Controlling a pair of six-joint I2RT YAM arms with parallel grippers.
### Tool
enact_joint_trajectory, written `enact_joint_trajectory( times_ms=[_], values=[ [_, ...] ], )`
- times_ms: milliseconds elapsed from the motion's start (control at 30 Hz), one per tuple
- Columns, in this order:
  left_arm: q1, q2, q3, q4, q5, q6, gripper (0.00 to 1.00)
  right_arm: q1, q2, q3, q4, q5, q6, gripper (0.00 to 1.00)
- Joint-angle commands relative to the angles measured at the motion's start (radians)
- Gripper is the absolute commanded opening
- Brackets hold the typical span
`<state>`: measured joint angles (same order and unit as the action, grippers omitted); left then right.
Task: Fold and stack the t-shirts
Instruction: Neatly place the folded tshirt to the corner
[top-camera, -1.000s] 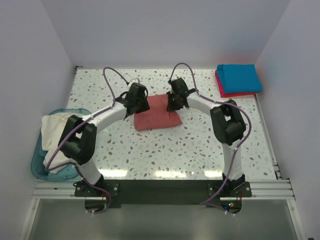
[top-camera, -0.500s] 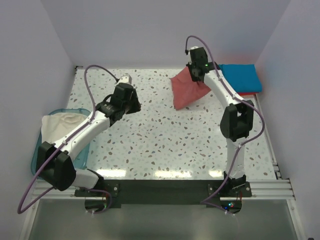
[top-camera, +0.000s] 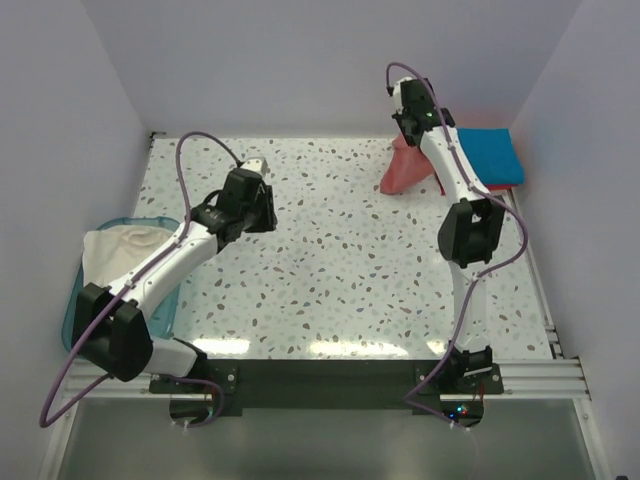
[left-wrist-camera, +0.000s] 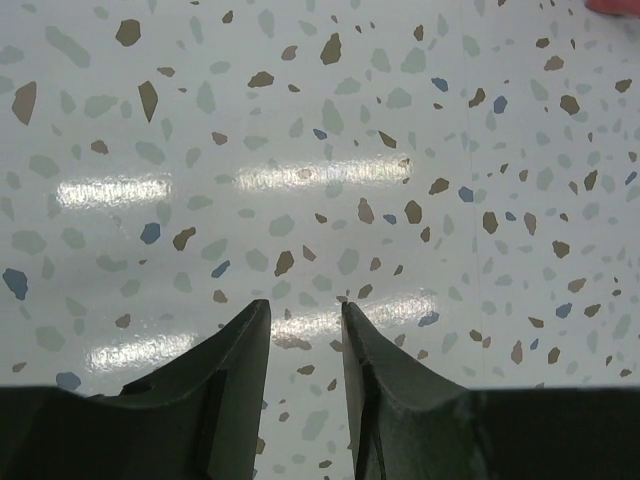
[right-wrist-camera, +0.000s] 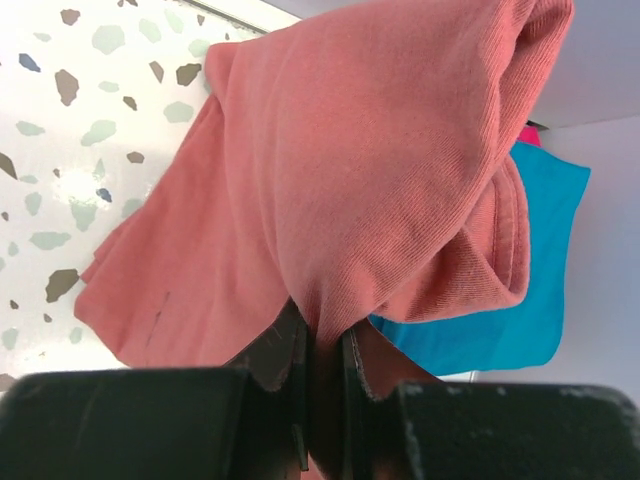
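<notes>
My right gripper (top-camera: 412, 128) (right-wrist-camera: 322, 335) is shut on a pinch of the folded dusty brick-red t-shirt (top-camera: 404, 170) (right-wrist-camera: 330, 170). It holds the shirt in the air at the back right, and the shirt hangs just left of the stack. The stack is the folded teal-blue t-shirt (top-camera: 488, 155) (right-wrist-camera: 505, 300) on the pinkish-red t-shirt (top-camera: 500, 187), of which only an edge shows. The cream-white t-shirt (top-camera: 115, 255) lies crumpled in the bin at the left. My left gripper (top-camera: 260, 215) (left-wrist-camera: 305, 305) is open and empty, well above the bare speckled table (left-wrist-camera: 330, 130).
The light-blue plastic bin (top-camera: 72, 325) stands at the table's left edge. White walls close the table at the back and at both sides. A metal rail runs along the right edge (top-camera: 540, 290).
My right gripper has lifted the brick-red shirt from the table's middle and carried it back and right to beside the stack. My left gripper has risen a little and shifted slightly to the left.
</notes>
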<state>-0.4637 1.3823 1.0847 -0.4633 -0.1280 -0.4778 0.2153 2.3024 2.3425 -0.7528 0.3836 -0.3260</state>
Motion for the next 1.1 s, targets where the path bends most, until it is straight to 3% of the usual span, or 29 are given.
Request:
enact_joint_trajectory(
  times_ms=[0,400,767,1067],
  values=[
    [0.016,0.001,0.018,0.04,0.045,0.054,0.4,-0.024,-0.021,0.089,0.009,0.017,-0.074,0.0],
    [0.053,0.044,-0.009,0.061,0.123,0.068,0.39,-0.088,-0.066,0.158,0.079,0.003,-0.136,0.0],
    [0.059,0.061,-0.019,0.066,0.16,0.074,0.39,-0.204,-0.139,0.09,0.145,-0.025,-0.067,0.0],
    [0.06,0.086,-0.023,0.071,0.185,0.071,0.38,-0.269,-0.144,0.0,0.199,0.096,-0.007,0.03]
  ],
)
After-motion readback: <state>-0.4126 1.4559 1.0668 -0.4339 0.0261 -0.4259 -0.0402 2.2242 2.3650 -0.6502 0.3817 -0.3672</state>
